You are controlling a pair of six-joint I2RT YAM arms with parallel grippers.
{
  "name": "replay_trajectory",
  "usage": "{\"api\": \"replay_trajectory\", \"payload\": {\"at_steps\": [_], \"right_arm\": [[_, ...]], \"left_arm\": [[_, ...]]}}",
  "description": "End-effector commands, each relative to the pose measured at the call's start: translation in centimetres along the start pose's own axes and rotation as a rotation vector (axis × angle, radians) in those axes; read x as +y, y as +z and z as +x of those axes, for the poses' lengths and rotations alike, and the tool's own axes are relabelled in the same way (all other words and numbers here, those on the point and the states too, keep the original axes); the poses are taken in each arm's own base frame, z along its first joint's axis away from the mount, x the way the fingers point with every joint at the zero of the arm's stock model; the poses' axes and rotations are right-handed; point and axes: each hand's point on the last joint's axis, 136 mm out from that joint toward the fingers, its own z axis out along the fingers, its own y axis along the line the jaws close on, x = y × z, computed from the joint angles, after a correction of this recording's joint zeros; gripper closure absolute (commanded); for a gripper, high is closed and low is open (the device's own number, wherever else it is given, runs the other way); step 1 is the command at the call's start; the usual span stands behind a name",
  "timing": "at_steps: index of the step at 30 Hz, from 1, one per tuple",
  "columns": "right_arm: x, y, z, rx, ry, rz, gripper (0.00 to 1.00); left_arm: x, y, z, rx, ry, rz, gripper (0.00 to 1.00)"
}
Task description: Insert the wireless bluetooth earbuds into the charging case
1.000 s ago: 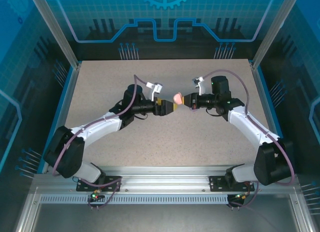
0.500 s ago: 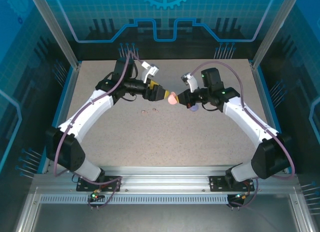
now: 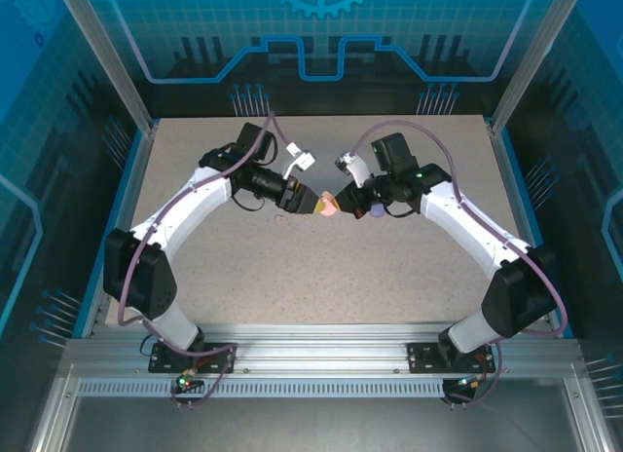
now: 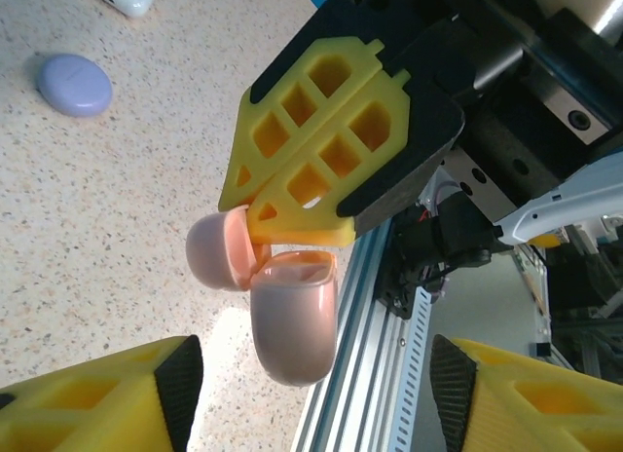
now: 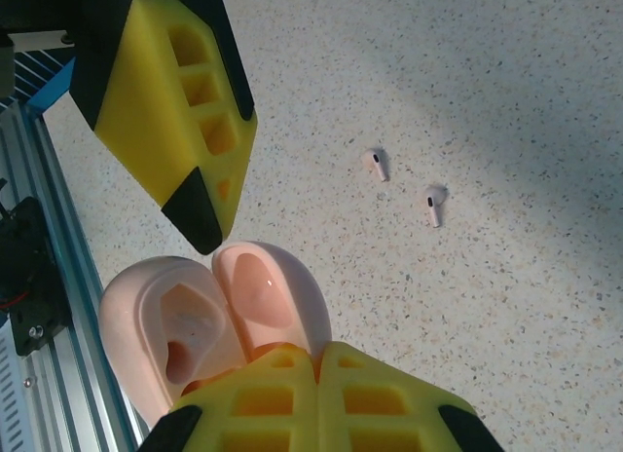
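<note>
Over the table [image 3: 389, 267], both arms [image 3: 195, 194] have been shifting slightly left near the centre. The right gripper [image 5: 310, 353] is clamping tight on the open pink case [image 5: 263, 296]. The left gripper [image 4: 316, 369], narrowing but still apart, is gripping nothing. Two pink earbuds [image 5: 376, 164] are lying loose nearby, so insertion is still waiting.

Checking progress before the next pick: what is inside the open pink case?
The pink case, clamped in the right gripper, shows bare moulded wells, no buds. Its fingers hide the near end. Two earbuds lie on the table.
</note>
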Motion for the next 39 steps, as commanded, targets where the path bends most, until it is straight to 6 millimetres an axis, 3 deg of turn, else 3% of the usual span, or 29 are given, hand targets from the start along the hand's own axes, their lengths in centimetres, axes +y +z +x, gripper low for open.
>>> {"api": "replay_trajectory", "payload": {"at_steps": [1, 27, 39], "right_arm": [[0.8, -0.1, -0.6, 0.007, -0.031, -0.01, 1.0], [1.6, 0.5, -1.1, 0.016, -0.056, -0.014, 1.0], [1.8, 0.1, -1.6, 0.002, -0.062, -0.011, 1.0]], "left_arm": [[-1.0, -0.1, -0.1, 0.015, 0.007, 0.064, 0.35], [-0.5, 1.0, 0.5, 0.056, -0.026, 0.122, 0.57], [-0.3, 1.2, 0.4, 0.051, -0.028, 0.128, 0.72]]}}
